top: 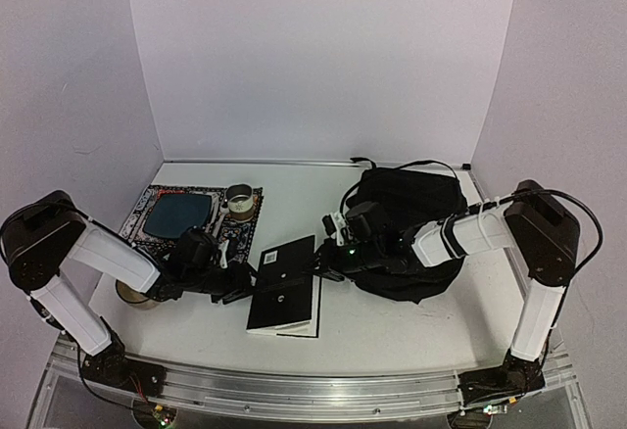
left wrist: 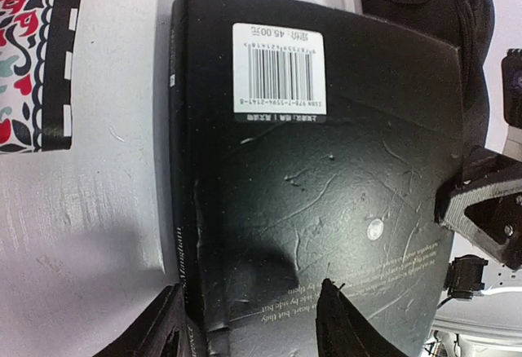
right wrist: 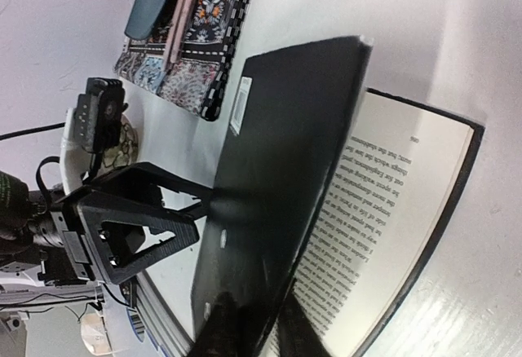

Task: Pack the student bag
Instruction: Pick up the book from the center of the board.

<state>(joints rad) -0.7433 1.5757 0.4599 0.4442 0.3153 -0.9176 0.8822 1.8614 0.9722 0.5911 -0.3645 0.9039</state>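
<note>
A black book (top: 284, 302) lies mid-table with its barcoded cover (left wrist: 326, 169) lifted off a printed page (right wrist: 391, 202). My right gripper (top: 321, 268) is shut on the cover's free edge, one finger (right wrist: 216, 328) on each face. My left gripper (top: 238, 282) stands open over the spine side. One of its fingers (left wrist: 163, 328) is outside the spine and the other (left wrist: 338, 320) is over the cover. The student bag (top: 407, 223), a soft black backpack, sits at the right behind my right arm.
A patterned mat (top: 147, 225) at back left carries a dark blue flat case (top: 179, 214) and a small round tin (top: 238, 197). A tape roll (top: 132, 292) lies under my left arm. White walls close in the back and sides.
</note>
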